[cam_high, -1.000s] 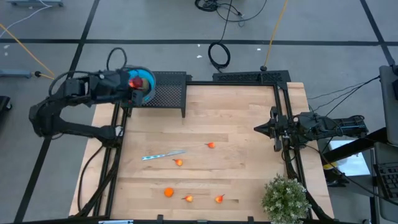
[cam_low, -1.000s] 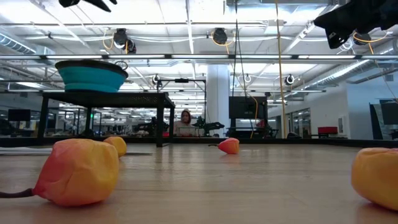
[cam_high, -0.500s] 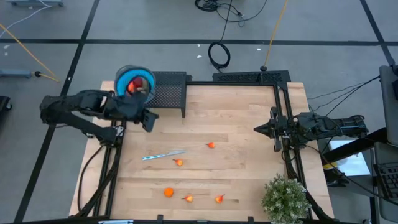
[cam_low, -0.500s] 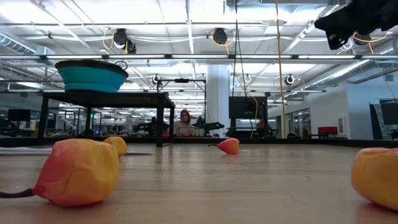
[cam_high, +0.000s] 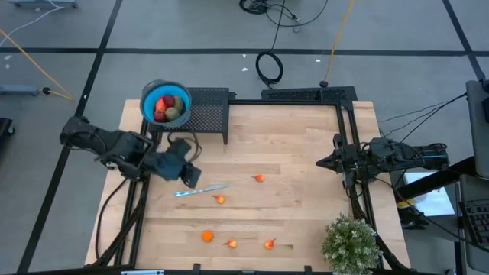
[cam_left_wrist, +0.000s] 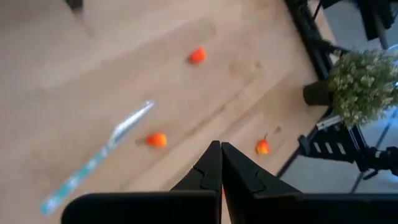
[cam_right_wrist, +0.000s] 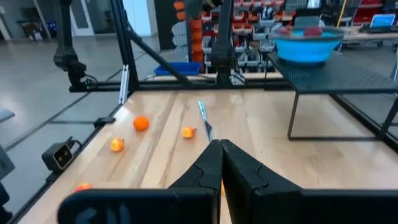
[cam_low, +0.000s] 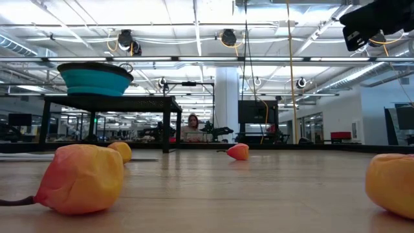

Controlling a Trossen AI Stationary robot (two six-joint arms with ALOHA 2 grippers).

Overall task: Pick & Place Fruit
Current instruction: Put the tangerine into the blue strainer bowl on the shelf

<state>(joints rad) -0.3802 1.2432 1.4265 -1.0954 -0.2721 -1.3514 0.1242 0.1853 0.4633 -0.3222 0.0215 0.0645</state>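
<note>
Hovering above the desk, the left pincer, pressed together and empty, sits at ten o'clock from the knife. The right pincer, likewise pressed together, waits at three o'clock. Five orange fruit dot the wood.

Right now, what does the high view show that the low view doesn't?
Only the high view: the fruit inside the blue bowl, the knife, the plant, and the shut left gripper above the table near the knife. Only the low view: a person in the room behind. Both: the bowl on its black stand and small orange fruit on the table.
</note>
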